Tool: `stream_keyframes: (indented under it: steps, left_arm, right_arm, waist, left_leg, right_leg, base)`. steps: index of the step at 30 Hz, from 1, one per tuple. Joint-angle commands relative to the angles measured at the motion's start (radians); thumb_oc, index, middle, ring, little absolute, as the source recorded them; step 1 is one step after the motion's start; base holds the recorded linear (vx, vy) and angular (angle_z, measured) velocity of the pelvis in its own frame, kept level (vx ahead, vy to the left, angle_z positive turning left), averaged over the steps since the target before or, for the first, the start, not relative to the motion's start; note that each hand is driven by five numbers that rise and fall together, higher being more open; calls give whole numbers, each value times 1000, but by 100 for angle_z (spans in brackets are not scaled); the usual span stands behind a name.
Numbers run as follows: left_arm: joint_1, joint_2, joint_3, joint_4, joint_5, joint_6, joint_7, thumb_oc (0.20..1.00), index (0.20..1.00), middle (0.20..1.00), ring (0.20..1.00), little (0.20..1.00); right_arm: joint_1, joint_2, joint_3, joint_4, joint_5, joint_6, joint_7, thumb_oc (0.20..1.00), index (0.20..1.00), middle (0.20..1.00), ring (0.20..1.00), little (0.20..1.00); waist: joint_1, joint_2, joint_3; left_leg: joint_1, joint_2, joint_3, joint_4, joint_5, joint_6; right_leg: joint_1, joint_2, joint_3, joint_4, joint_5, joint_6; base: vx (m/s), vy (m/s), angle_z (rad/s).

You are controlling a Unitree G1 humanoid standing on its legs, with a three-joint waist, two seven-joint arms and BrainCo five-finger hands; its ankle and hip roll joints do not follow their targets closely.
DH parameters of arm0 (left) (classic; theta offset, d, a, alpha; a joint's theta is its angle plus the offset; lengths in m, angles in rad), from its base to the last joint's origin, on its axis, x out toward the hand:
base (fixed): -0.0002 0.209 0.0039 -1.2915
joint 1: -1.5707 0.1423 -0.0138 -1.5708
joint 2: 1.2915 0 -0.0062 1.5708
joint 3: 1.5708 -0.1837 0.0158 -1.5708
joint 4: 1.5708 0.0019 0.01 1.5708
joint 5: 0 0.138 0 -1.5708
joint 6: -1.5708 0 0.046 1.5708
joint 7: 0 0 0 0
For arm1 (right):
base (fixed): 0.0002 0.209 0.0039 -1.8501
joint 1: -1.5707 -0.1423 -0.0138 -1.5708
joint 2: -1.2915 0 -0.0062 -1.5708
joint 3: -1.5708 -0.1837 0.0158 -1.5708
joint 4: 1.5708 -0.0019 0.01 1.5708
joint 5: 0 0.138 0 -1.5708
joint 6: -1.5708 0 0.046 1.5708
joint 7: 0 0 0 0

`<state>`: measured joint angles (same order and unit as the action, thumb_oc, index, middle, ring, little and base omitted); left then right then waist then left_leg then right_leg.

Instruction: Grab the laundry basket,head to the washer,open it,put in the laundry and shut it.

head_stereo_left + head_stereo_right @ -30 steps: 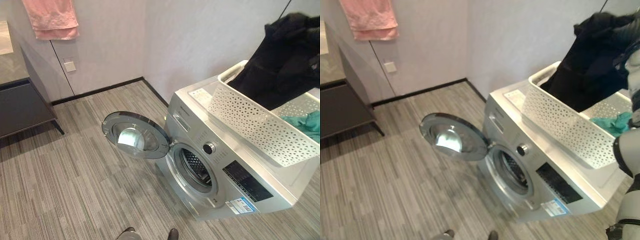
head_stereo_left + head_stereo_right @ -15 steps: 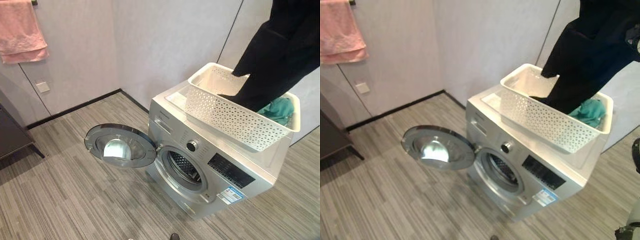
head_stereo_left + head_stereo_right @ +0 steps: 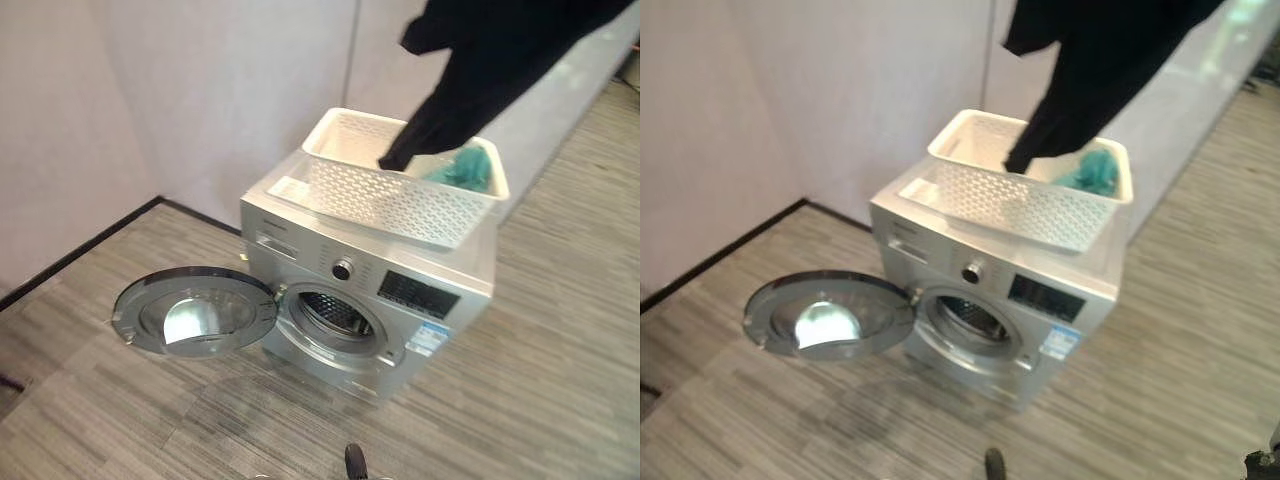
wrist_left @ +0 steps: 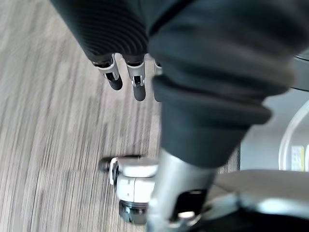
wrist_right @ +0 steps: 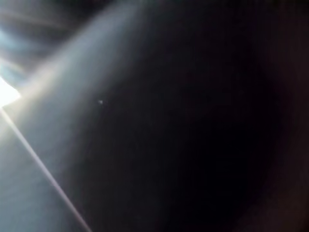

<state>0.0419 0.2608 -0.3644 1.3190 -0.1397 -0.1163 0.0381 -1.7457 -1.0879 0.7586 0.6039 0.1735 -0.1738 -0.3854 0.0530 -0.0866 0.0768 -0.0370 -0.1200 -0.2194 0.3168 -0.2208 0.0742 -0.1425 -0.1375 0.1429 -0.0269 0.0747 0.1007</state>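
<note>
The silver washer stands on the floor with its round door swung wide to the left and the drum opening exposed. On its top sits the white perforated laundry basket with a teal cloth in its far end. A black garment hangs from the upper right, its lower tip over the basket. The same dark cloth lies right against the right wrist camera, hiding the right hand. My left hand hangs over the floor with straight fingers, holding nothing.
The open door juts out over the striped grey floor left of the washer. Pale walls with a black skirting meet in the corner behind it. A light panel runs along the right.
The camera has swung and pulled back, so the washer sits more central and smaller. The black garment has risen higher out of the basket.
</note>
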Motion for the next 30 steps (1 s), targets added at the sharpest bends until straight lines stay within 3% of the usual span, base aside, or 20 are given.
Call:
stream_keyframes:
  steps: [1, 5, 8, 10, 11, 14, 15, 17, 19, 24, 26, 30]
  left_arm:
    - [-57, 17, 27, -8, -21, -67, 28, 1000, 1000, 1000, 1000, 1000]
    - [-51, 9, 51, -24, -36, -70, 32, 1000, 1000, 1000, 1000, 1000]
    - [-26, -4, 87, -92, -59, -84, 32, 1000, 1000, 1000, 1000, 1000]
    - [-14, 0, 91, -116, -63, -89, 31, 1000, 1000, 1000, 1000, 1000]
    - [10, -10, 101, -218, -75, -102, 24, 1000, 1000, 1000, 1000, 1000]
    - [38, 14, 87, -362, -48, -124, 36, 1000, 1000, 1000, 1000, 1000]
    - [91, 52, 81, -572, -32, -137, 20, 1000, 1000, 1000, 1000, 1000]
    - [119, 78, 76, -665, -33, -135, 4, 1000, 1000, 1000, 1000, 1000]
    - [155, 160, 70, -930, -35, -139, -53, 1000, 1000, 1000, 1000, 1000]
    - [149, 273, 42, -1161, -75, -137, -140, 1000, 1000, 1000, 1000, 1000]
    - [82, 347, -62, -1228, -103, -97, -222, 1000, 1000, 1000, 1000, 1000]
    - [-31, 362, -175, -1195, -23, -72, -248, 1000, 1000, 1000, 1000, 1000]
  right_arm:
    - [-89, 45, -50, 0, 25, -34, -41, 200, 200, 200, 200, 200]
    - [46, 91, -144, -165, -14, -41, -15, 200, 200, 200, 200, 200]
    - [241, 132, -224, -339, -55, -50, 61, 200, 200, 200, 200, 200]
    - [326, 136, -256, -394, -66, -50, 82, 200, 200, 200, 200, 200]
    - [504, 165, -310, -492, -89, -43, 135, 200, 200, 200, 200, 200]
    - [645, 206, -324, -586, -83, -51, 194, 200, 200, 200, 200, 200]
    - [806, 205, -323, -679, -78, -56, 258, 200, 200, 200, 200, 200]
    - [900, 210, -337, -724, -73, -63, 290, 200, 200, 200, 200, 200]
    - [1088, 234, -332, -816, -16, -69, 384, 200, 200, 200, 200, 200]
    - [1171, 229, -270, -895, 75, -71, 486, 200, 200, 200, 200, 200]
    - [1166, 254, -203, -926, 153, -53, 539, 200, 200, 200, 200, 200]
    - [1151, 270, -173, -929, 173, -33, 550, 200, 200, 200, 200, 200]
  waist:
    - [23, -30, -66]
    - [17, -15, -73]
    - [27, 5, -90]
    - [34, 1, -97]
    - [44, 3, -100]
    - [52, -1, -95]
    - [63, 4, -91]
    - [69, 6, -92]
    - [77, 19, -80]
    - [76, 29, -78]
    - [62, 42, -78]
    - [40, 48, -76]
  left_leg:
    - [94, 24, -36, -175, 14, 2]
    - [90, 34, 30, -208, 41, 14]
    - [72, 51, 110, -258, 77, 11]
    - [70, 52, 125, -269, 83, 12]
    - [59, 42, 140, -289, 94, 14]
    - [54, 38, 160, -307, 103, 10]
    - [48, 45, 171, -322, 113, 5]
    - [52, 50, 169, -331, 118, 2]
    - [53, 62, 158, -344, 134, -10]
    - [64, 77, 145, -363, 146, -23]
    - [75, 88, 145, -382, 160, -32]
    - [83, 96, 148, -395, 165, -41]
  right_leg:
    - [1, -24, -45, 98, 51, 56]
    - [20, -7, -59, 154, -14, 38]
    - [75, -21, -134, 172, -69, 30]
    - [91, -23, -136, 164, -79, 30]
    - [120, -25, -131, 134, -88, 33]
    - [118, -28, -118, 91, -71, 43]
    - [125, -23, -110, 49, -71, 43]
    - [130, -20, -113, 41, -73, 42]
    - [147, -15, -147, 33, -84, 36]
    - [167, -10, -174, 27, -95, 31]
    - [166, -2, -174, 39, -104, 26]
    - [170, 2, -181, 34, -109, 22]
  base:
    - [-150, 18, -73]
    - [-108, -3, -85]
    - [-138, -38, -61]
    - [-77, -46, -70]
    - [-60, -42, -67]
    - [-62, -82, -38]
    - [-40, -98, -48]
    - [-9, -81, -33]
    - [-6, -108, -2]
    - [17, -67, 22]
    - [37, -49, 24]
    - [26, -30, 8]
